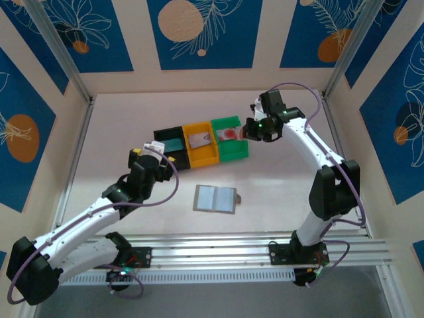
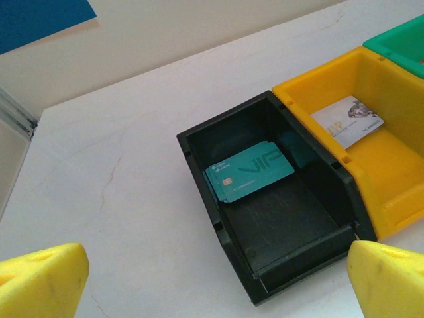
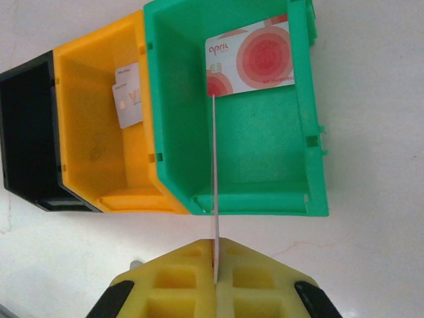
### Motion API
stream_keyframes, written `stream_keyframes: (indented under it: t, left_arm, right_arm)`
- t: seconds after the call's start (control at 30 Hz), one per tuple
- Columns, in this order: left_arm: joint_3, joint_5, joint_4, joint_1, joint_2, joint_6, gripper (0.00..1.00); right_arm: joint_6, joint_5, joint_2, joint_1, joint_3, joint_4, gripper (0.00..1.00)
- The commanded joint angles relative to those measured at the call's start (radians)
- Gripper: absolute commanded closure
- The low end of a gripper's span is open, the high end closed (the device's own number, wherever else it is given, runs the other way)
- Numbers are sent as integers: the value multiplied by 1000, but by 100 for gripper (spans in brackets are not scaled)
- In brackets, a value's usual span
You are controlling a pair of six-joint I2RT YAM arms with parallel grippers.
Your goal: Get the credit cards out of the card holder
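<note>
The card holder (image 1: pixel 215 199) lies open and flat on the table in front of the bins, apart from both arms. My right gripper (image 3: pixel 215 255) (image 1: pixel 255 129) is shut on a thin pale credit card (image 3: pixel 214 165), seen edge-on above the green bin (image 3: pixel 311 132). A credit card with a big red dot (image 3: pixel 255 58) lies at that bin's far end. A greyish card (image 3: pixel 127 103) (image 2: pixel 348 120) rests in the orange bin (image 2: pixel 397 172). A teal card (image 2: pixel 250 171) lies in the black bin (image 2: pixel 212 199). My left gripper (image 2: pixel 218 278) (image 1: pixel 154 149) hangs open above the black bin's near corner, holding nothing.
The three bins stand side by side in a row (image 1: pixel 201 147) at mid-table, black at the left, green at the right. Cage walls and posts (image 1: pixel 79 86) surround the table. A metal rail (image 1: pixel 252 248) runs along the near edge.
</note>
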Motion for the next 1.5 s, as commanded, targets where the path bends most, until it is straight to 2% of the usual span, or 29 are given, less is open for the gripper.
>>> stream_keyframes:
  t: [0.0,0.33,0.9,1.47]
  left_arm:
    - [3,9,25,10,2,12,0]
    - [5,20,27,11,11,12,0]
    - [6,31,29,12,20,18,0]
    - [16,52,26,18,37,18,0]
  right_arm:
    - [-25,-8,43,-3,55,-51,100]
    - [-54,-60,181,22,166,-31,100]
    - [-132,-48,468,38,524,-204,100]
    - [-167,-40,616,71,668,-273,100]
